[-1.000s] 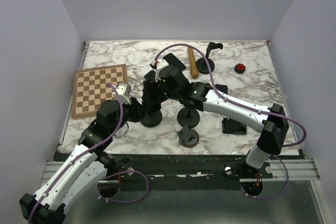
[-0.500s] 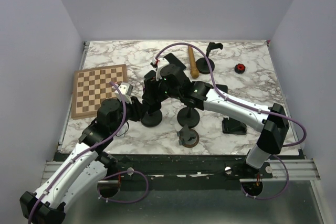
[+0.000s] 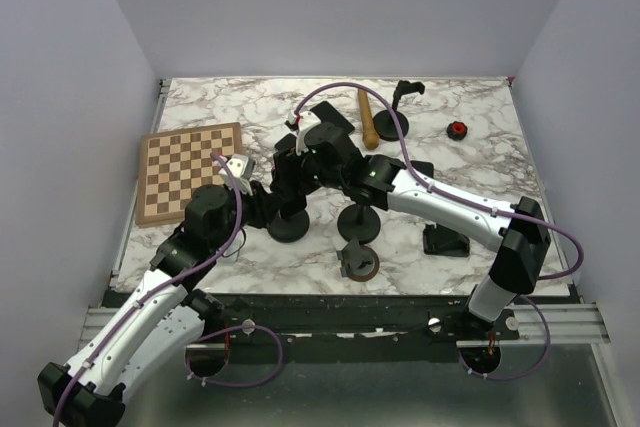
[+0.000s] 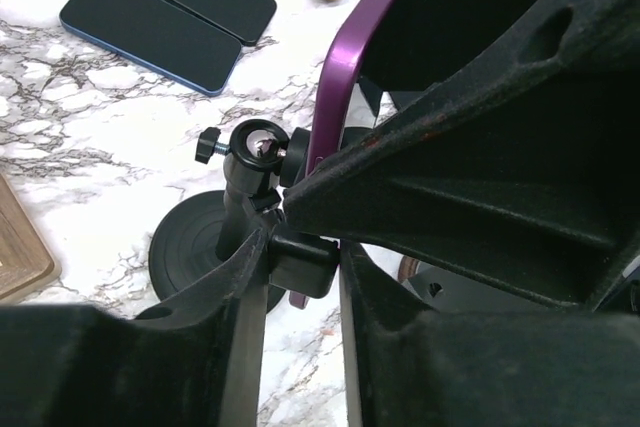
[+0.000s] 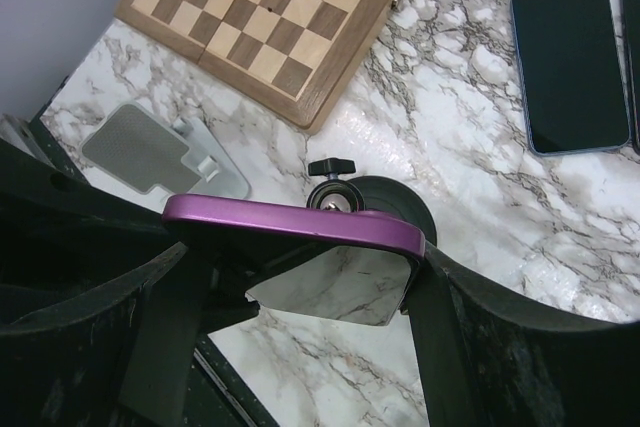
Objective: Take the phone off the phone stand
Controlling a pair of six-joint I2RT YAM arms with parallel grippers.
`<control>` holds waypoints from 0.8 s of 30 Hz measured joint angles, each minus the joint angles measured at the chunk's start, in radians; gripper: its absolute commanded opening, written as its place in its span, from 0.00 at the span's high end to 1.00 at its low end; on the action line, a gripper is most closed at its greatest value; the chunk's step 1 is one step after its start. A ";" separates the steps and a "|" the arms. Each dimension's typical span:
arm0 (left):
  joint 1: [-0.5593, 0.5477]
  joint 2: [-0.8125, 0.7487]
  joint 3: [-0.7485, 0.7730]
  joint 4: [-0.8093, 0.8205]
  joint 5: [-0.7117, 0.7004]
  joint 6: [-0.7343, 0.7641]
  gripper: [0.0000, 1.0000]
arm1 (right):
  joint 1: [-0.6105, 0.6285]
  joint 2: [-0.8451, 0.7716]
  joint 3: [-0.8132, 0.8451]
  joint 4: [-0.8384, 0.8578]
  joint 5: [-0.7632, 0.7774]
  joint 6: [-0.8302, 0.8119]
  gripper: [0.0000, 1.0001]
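Fingers [image 4: 240,337] of left gripper [image 4: 305,255] have narrowed over the last second. They now pinch the small black bracket [image 4: 303,267] of the phone stand [image 4: 195,247], just under its ball joint [image 4: 257,142]. Both sides look in contact, the gap is small, and nothing else is in them.

Right gripper [image 5: 305,265] has not changed. Its fingers [image 5: 470,337] are spread wide with the purple phone [image 5: 290,222] spanning between them, a tip against each end, so it holds the phone.

Phone is not out yet. It stands on edge against the stand's bracket, above the round base. That puts it mid-table [image 3: 500,152], a bit toward the near edge and right of the chessboard [image 5: 270,7], which lies by the left edge.

Meaning for the task, as a judgement: the left side now braces the stand, so the base should stay put when the right arm lifts or pulls the phone free. The bracing step looks about done and extraction has not started.

Compared with the earlier top views:
- The left wrist and forearm have crept in toward the stand.
- The left elbow has shifted slightly toward the far edge.
- The right arm, phone and stand base sit in the same place.
- Spare phones [image 4: 150,32] lie flat beyond the stand.
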 measured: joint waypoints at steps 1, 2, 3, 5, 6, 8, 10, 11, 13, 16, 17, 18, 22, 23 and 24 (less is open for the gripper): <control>0.002 0.000 0.000 0.000 0.001 0.000 0.88 | 0.000 0.000 0.000 0.000 0.000 -0.002 0.99; 0.003 0.000 0.000 0.000 0.006 0.003 0.94 | 0.000 0.000 0.000 0.000 -0.001 -0.004 0.99; 0.005 0.000 0.000 0.002 0.011 0.008 0.98 | 0.000 0.000 0.000 0.001 -0.002 -0.005 0.99; 0.008 0.000 0.000 0.001 0.019 0.015 1.00 | -0.001 0.000 0.000 0.001 -0.007 -0.010 0.99; 0.010 0.000 0.000 0.001 0.026 0.016 1.00 | -0.002 0.000 0.000 0.002 -0.016 -0.013 0.99; 0.011 0.000 0.000 0.001 0.032 0.017 1.00 | -0.008 0.000 -0.003 0.005 -0.034 -0.024 0.99; 0.014 0.000 0.000 0.001 0.037 0.018 1.00 | -0.018 0.000 -0.010 0.017 -0.063 -0.035 0.99; 0.016 0.000 -0.001 0.002 0.040 0.018 1.00 | -0.026 -0.001 -0.015 0.025 -0.080 -0.039 0.99; 0.021 0.000 -0.002 0.002 0.043 0.019 1.00 | -0.047 -0.006 -0.030 0.045 -0.126 -0.055 0.99; 0.028 0.005 -0.002 0.002 0.068 0.021 1.00 | -0.077 -0.016 -0.053 0.064 -0.216 -0.092 0.99; 0.032 0.008 -0.002 0.005 0.081 0.023 1.00 | -0.089 -0.017 -0.060 0.070 -0.250 -0.106 0.99; 0.034 0.011 -0.002 0.008 0.092 0.023 1.00 | -0.100 -0.017 -0.063 0.075 -0.283 -0.122 0.99; 0.053 0.027 -0.003 0.018 0.135 0.024 1.00 | -0.138 -0.017 -0.074 0.085 -0.400 -0.185 0.99; 0.063 0.031 -0.003 0.018 0.145 0.024 1.00 | -0.150 -0.017 -0.080 0.095 -0.439 -0.200 0.99; 0.071 0.032 -0.003 0.016 0.159 0.026 1.00 | -0.162 -0.017 -0.085 0.098 -0.477 -0.214 0.99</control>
